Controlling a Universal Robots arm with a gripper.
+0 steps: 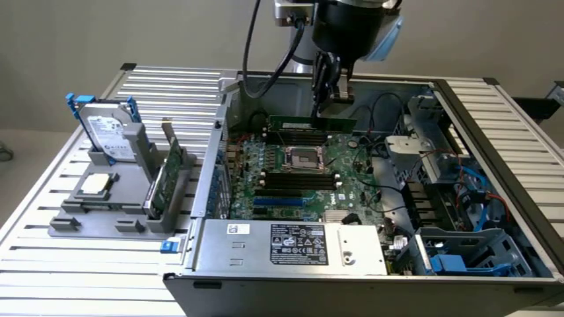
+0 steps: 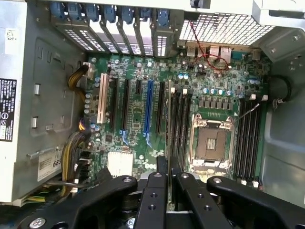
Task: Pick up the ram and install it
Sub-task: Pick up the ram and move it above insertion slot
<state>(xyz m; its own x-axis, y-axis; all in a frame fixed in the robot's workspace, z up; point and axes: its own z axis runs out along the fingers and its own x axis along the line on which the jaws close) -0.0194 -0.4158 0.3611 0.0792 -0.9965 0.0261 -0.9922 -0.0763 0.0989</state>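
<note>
My gripper (image 1: 329, 100) hangs inside the open computer case (image 1: 264, 264), shut on the ram (image 1: 313, 123), a long thin green stick. The ram hangs level just above the far memory slots of the motherboard (image 1: 291, 188), behind the processor socket (image 1: 308, 157). In the wrist view the ram (image 2: 169, 124) shows edge-on as a thin line between my black fingers (image 2: 162, 168), running over the black memory slots (image 2: 178, 124) beside the socket (image 2: 211, 143). I cannot tell whether its lower edge touches a slot.
A grey holder (image 1: 115, 221) on the slatted table at the exterior view's left carries a silver hard drive with blue handles (image 1: 107, 132), a green expansion card (image 1: 169, 175) and a processor chip (image 1: 95, 185). Power supply (image 1: 291, 244), drive cages (image 1: 467, 254) and cables crowd the case.
</note>
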